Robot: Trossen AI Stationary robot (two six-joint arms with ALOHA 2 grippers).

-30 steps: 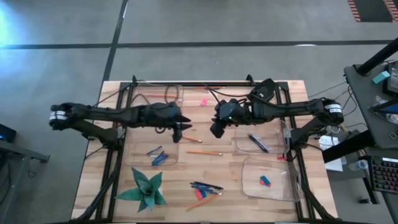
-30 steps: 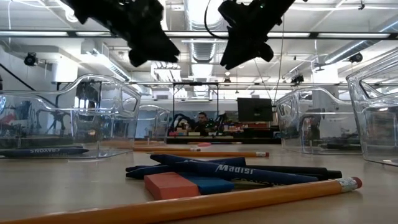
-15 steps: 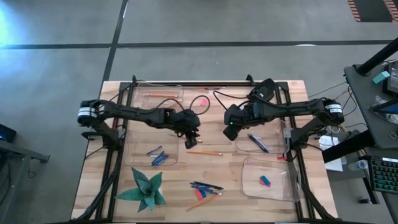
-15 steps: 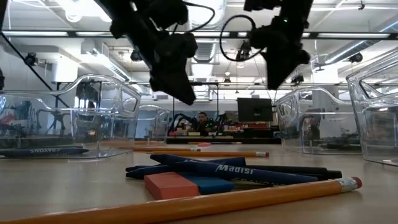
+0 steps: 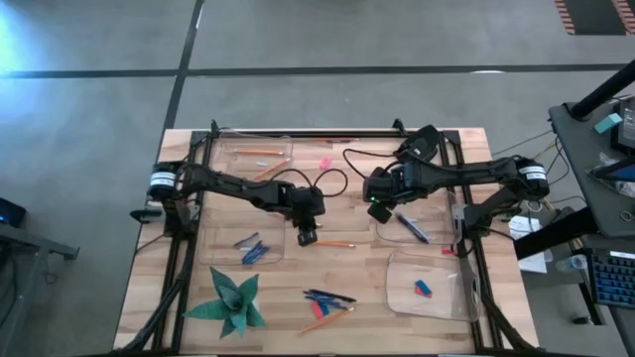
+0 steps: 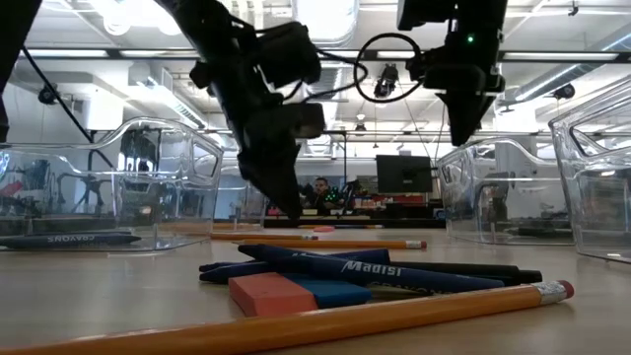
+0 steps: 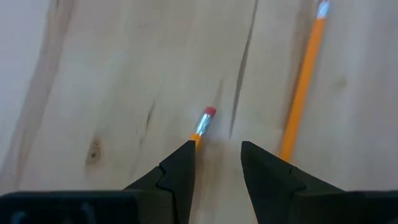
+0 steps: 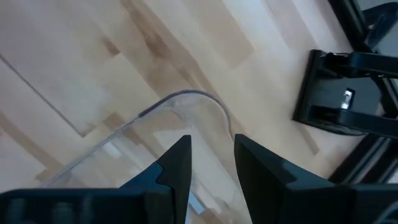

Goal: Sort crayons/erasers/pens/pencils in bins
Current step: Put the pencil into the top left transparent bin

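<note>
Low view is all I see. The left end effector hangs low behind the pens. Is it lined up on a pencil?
Observer: Not quite. In its wrist view the left end effector is open, and the pencil lies ahead of one finger, off the gap.
Operator: And what is under the right end effector?
Observer: The right end effector is open above the rounded corner of a bin.
Operator: Which bin is it?
Observer: From above, the one that holds the pens.
</note>
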